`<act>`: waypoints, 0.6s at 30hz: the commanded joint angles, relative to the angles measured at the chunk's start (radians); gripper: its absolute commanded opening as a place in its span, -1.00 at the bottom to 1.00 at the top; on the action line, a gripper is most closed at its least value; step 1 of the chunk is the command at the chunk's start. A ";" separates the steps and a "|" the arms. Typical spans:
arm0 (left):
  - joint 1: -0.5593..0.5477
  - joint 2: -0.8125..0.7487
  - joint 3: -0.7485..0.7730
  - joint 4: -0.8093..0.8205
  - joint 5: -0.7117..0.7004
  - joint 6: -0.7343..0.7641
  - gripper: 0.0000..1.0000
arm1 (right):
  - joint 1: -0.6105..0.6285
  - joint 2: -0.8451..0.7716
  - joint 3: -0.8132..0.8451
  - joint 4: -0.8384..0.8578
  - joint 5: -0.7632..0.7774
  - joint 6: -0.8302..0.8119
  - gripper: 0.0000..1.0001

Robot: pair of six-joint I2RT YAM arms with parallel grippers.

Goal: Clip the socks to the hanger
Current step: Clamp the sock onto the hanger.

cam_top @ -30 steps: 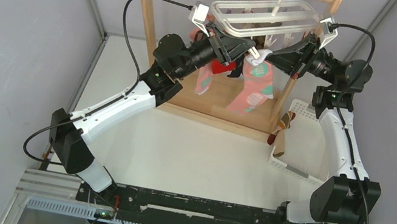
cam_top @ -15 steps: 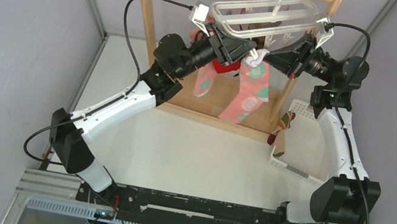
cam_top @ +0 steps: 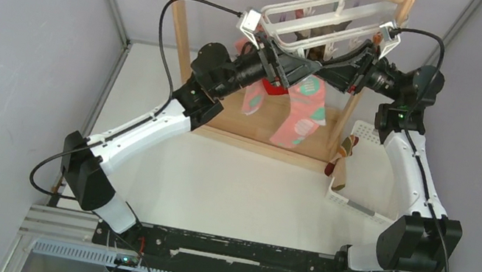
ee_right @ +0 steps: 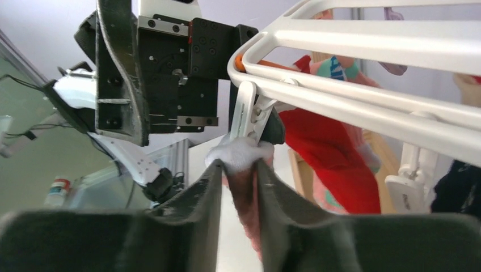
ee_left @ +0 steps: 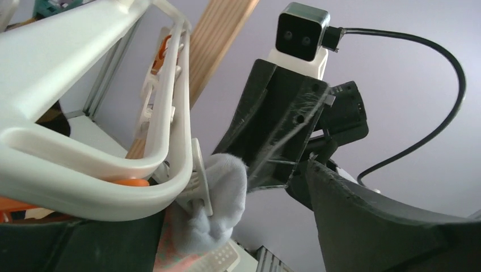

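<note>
**Operator:** How do the hands stand?

**Spotter:** Your left gripper (ee_left: 233, 192) has its jaws spread wide and holds nothing. In the gap between its fingers sits the white cuff of the pink fabric sock with teal dots (cam_top: 302, 113), pinched by a small white plastic clip (ee_left: 199, 173). Your right gripper (ee_right: 239, 167) is just below that same clip. Its jaws are a narrow gap apart with the sock's pink fabric between them. You cannot tell from these views whether they press it or only flank it.

**Operator:** And the sock against the frame?

**Spotter:** It hangs from the clip at a rounded corner of the white plastic rectangular drying hanger (ee_right: 368, 39), which is tilted. Your two grippers meet under that corner from opposite sides. A red sock (ee_right: 323, 147) hangs from the hanger just behind. The hanger itself hangs in the tall wooden rack (cam_top: 176, 12). To your right on the table (cam_top: 216, 176), a white slatted basket (cam_top: 354, 201) has a striped sock (cam_top: 343, 154) at its rim.
</note>
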 commanded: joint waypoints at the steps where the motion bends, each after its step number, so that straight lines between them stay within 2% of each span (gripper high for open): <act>1: -0.001 -0.040 -0.018 0.008 -0.057 0.020 0.88 | 0.001 -0.027 0.043 -0.121 0.059 -0.119 -0.05; 3: 0.004 -0.059 -0.049 0.008 -0.099 0.024 0.98 | -0.004 -0.052 0.020 -0.221 0.093 -0.202 0.16; 6: 0.021 -0.079 -0.096 0.032 -0.126 0.003 1.00 | -0.023 -0.111 -0.054 -0.325 0.161 -0.295 0.32; 12: 0.058 -0.151 -0.261 0.109 -0.225 -0.040 1.00 | -0.022 -0.284 -0.172 -0.666 0.465 -0.569 0.47; 18: 0.059 -0.295 -0.434 0.134 -0.390 -0.005 1.00 | -0.024 -0.430 -0.281 -0.732 0.644 -0.620 0.58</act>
